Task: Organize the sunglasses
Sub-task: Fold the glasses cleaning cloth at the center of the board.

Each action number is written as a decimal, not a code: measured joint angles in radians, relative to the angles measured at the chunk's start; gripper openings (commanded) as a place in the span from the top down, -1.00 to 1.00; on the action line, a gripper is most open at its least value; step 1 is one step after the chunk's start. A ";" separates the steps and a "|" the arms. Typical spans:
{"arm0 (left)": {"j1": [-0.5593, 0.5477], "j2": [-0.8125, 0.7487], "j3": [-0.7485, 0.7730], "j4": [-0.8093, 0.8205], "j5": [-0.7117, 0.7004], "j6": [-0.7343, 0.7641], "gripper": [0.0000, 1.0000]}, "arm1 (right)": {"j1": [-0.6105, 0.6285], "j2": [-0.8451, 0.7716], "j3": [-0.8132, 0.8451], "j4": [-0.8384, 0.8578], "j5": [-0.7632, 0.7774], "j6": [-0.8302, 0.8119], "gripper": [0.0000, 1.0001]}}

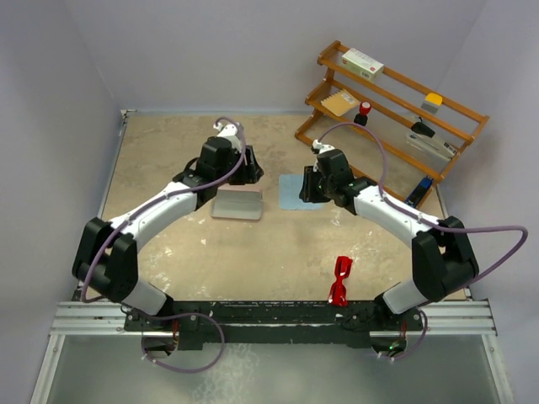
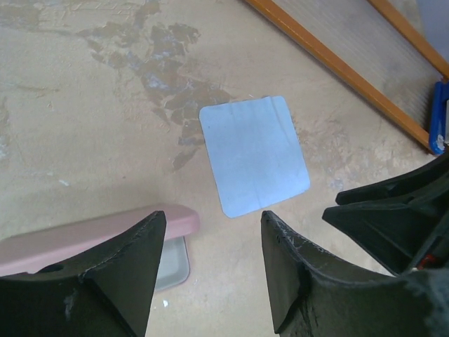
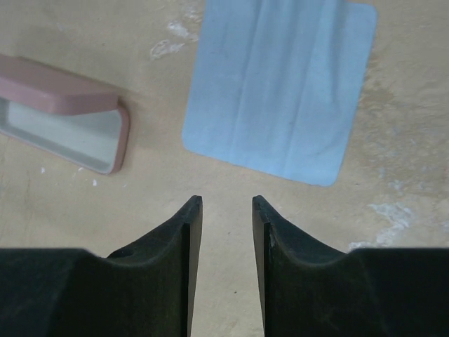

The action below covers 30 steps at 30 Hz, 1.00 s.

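Sunglasses (image 1: 340, 280) are in neither tool. The right tool (image 3: 226, 202) has a small empty gap, the left tool (image 2: 212, 217) a wider one. Just beyond lie the blue cloth (image 3: 277, 91) and pink case (image 3: 63, 91) (open). The sunglasses sit by the worktop's (image 1: 253, 252) near edge; I think grabbing the cloth comes next, reaching forward.

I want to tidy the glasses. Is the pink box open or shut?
Open. The pink case has its lid raised, pale lining showing.

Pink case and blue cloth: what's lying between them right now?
Nothing. Only bare, stained tabletop separates the pink case from the blue cloth. This shows most clearly in the right wrist view.
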 measured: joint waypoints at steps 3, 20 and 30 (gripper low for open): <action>-0.017 0.079 0.053 0.003 -0.004 0.014 -0.08 | -0.021 0.003 0.001 0.000 0.018 -0.001 0.27; -0.034 0.466 0.340 -0.021 0.018 0.115 -0.07 | -0.115 0.219 0.181 -0.027 0.040 -0.004 0.32; -0.036 0.600 0.473 -0.069 0.046 0.167 -0.03 | -0.149 0.299 0.274 -0.047 0.037 -0.019 0.34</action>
